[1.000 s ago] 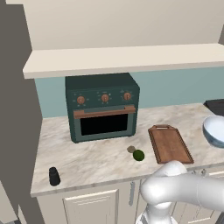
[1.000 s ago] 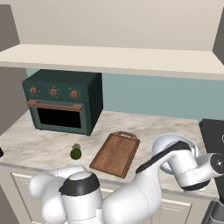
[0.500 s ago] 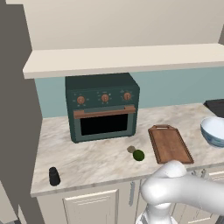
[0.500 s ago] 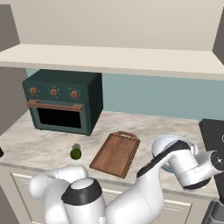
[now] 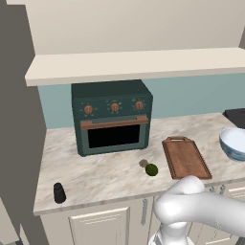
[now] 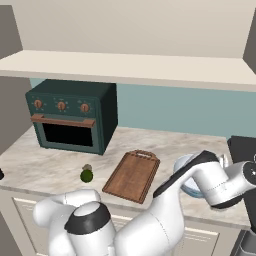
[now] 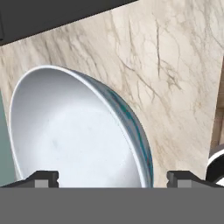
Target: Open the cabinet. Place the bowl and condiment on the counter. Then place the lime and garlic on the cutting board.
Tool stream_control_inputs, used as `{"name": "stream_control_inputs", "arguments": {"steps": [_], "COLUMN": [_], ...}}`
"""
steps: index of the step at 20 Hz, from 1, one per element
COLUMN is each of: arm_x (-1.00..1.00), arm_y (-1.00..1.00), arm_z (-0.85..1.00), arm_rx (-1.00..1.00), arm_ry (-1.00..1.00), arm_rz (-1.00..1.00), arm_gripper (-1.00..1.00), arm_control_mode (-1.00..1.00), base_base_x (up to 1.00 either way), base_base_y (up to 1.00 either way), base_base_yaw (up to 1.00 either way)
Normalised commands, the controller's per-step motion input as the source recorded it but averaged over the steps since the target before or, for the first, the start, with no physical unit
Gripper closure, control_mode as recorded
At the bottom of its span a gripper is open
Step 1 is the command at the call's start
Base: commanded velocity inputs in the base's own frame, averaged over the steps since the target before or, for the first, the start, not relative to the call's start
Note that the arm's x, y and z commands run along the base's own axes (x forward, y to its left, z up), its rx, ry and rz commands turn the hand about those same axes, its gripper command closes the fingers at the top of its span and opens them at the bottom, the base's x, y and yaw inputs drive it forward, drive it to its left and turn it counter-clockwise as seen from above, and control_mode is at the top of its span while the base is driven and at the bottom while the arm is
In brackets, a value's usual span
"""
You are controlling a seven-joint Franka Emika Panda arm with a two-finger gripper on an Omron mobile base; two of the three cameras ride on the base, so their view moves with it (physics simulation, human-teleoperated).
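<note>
The end effector (image 7: 113, 177) stood spread wide directly over the wide white ceramic bowl with the blue patterned outside (image 7: 78, 131), its tips either side of the rim and gripping nothing; the bowl appeared to have been set down. The bowl (image 5: 234, 142) rested upright on the beige marble-look table (image 5: 95, 167), at its right end, just right of the brown rectangular wooden cutting board (image 5: 185, 157). The small round dark green lime (image 5: 151, 169) and the tiny tan-grey garlic bulb (image 5: 143, 163) lay touching or nearly so, just left of the board, not yet on it. The small black cylindrical shaker (image 5: 59, 192) stood near the table's front left edge. Open surface lay between shaker and lime, giving room to approach.
</note>
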Motion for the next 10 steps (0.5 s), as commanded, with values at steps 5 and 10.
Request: {"name": "stream_control_inputs", "arguments": {"steps": [5,10], "arm_x": [-0.24,-0.14], "arm_y": [0.09,0.51], "arm_z": [0.10,-0.17], "arm_rx": [-0.02,-0.08], "arm_ry": [-0.11,-0.18], "arm_rz": [0.00,0.00], "arm_gripper": [-1.00,-1.00], "arm_control_mode": [-1.00,-1.00], "base_base_x": [0.00,0.00], "base_base_y": [0.00,0.00], "base_base_yaw": [0.00,0.00]}}
